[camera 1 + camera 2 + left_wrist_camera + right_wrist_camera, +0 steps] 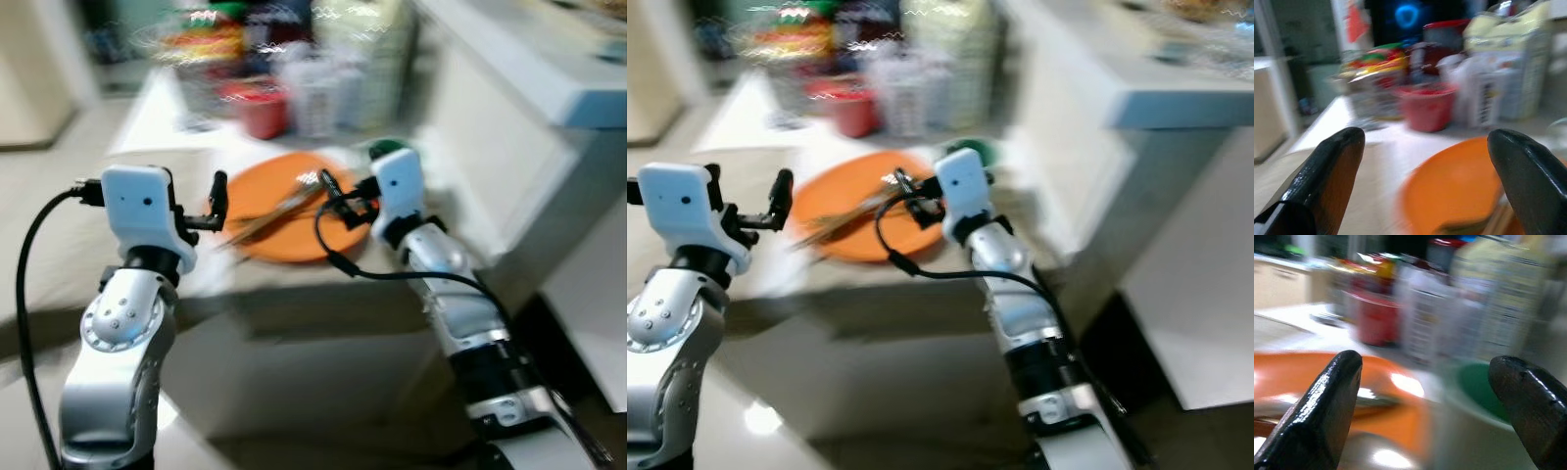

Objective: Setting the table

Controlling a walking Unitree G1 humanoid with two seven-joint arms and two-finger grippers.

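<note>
Fingers (1327, 181) apart, both grippers | orange plate (294, 201) just ahead, between them

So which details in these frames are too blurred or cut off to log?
- Packages behind the orange plate: motion blur hides labels, head views.
- Utensils on the plate: blurred, kind unclear.
- Green bowl: contents blurred, right wrist view.
- Left hand: finger bases cut off by the frame edge.

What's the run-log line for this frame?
scene: blurred table | orange plate holds utensils | left gripper open, before plate | right gripper open, near green cup | nothing held
</note>
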